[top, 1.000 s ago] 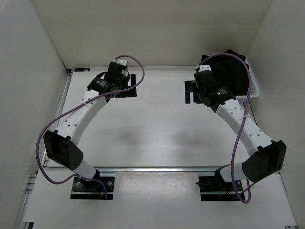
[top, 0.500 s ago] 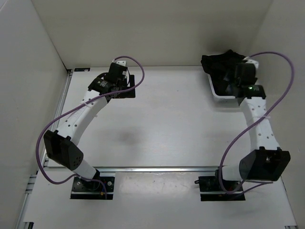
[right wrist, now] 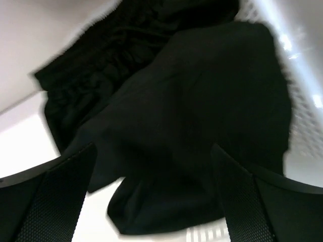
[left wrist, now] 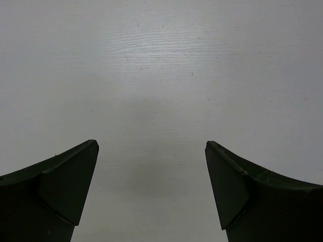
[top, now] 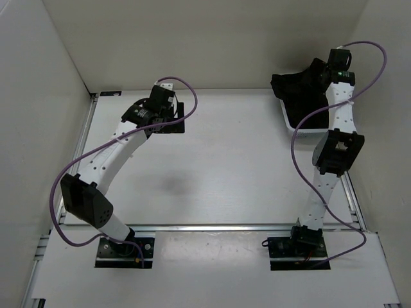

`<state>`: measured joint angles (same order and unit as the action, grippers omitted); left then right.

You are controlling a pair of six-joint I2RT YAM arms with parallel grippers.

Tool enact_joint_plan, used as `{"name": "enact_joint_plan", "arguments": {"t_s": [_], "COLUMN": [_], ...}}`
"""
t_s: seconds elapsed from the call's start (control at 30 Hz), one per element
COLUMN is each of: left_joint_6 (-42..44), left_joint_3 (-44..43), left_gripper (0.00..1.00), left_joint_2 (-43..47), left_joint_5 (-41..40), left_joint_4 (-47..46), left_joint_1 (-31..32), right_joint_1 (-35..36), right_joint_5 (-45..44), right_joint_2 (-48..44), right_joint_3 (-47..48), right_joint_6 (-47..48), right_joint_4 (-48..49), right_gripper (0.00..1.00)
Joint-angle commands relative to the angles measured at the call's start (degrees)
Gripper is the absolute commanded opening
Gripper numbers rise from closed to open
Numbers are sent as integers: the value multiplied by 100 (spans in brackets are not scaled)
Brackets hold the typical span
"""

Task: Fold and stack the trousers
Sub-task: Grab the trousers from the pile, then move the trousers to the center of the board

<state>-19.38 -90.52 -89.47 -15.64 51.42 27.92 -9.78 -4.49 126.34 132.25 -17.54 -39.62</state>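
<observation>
Right wrist view motion-blurred; trousers [right wrist: 192, 116] run past its top edge. Basket [top: 302, 130] mostly covered. From above, right fingers [right wrist: 55, 201] lost against black fabric.

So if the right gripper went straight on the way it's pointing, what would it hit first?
Most likely the black trousers, heaped in the white basket. In the wrist view they fill the space straight ahead of the open right gripper. How far off they lie is hard to judge.
</observation>
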Motion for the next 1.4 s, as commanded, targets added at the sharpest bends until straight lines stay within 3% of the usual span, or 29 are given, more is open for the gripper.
{"name": "enact_joint_plan", "arguments": {"t_s": [0.0,0.03,0.07,0.13,0.17,0.27,0.4,0.57,0.67,0.77,0.97,1.07,1.2,1.23,1.27,1.3,1.37], "left_joint_6": [-22,-22,-22,-22,-22,-22,-83,-137,-189,-242,-593,-751,-1147,-1147,-1147,-1095,-762], "left_joint_3": [-167,-168,-168,-229,-229,-352,-405,-466,-694,-1151,-1345,-1511,-1767,-1767,-1767,-1698,-1531], "left_gripper": [100,100,100,100,100,100,100,100,100,100,100,100,100,100,100,100,100], "left_joint_2": [-131,-132,-202,-263,-264,-325,-378,-378,-378,-571,-353,-133,331,490,649,937,1159], "left_joint_5": [-18,-18,-18,-18,-18,-71,-71,-71,-822,-1274,-1038,-985,-828,-679,-529,-363,95], "left_joint_4": [26,26,26,78,79,79,79,79,359,895,985,1106,1503,1503,1416,1319,1064], "left_joint_1": [38,38,38,90,91,91,143,196,415,609,609,426,-347,-706,-875,-1015,-1175], "right_joint_1": [-103,-155,-156,-156,-156,-156,-95,37,327,862,2652,3610,4370,4440,4502,4503,4555], "right_joint_5": [352,422,484,607,607,678,433,361,414,361,423,344,81,-77,87,211,273], "right_joint_2": [513,601,654,707,707,646,50,-1356,-2244,-2956,-3801,-4012,-4241,-4241,-4241,-4119,-3777], "right_joint_3": [757,759,759,681,680,741,557,320,258,389,452,-22,-1339,-1977,-2297,-2561,-2827], "right_joint_6": [-21,-91,-92,-92,-144,-144,-92,-92,110,426,787,787,507,367,278,199,198], "right_joint_4": [-415,-415,-276,-117,-47,-46,15,67,129,182,235,235,235,235,296,297,-253], "right_gripper": [95,90,73,52,30,0,0,0,0,0,0,0,0,6,45,68,89]}}
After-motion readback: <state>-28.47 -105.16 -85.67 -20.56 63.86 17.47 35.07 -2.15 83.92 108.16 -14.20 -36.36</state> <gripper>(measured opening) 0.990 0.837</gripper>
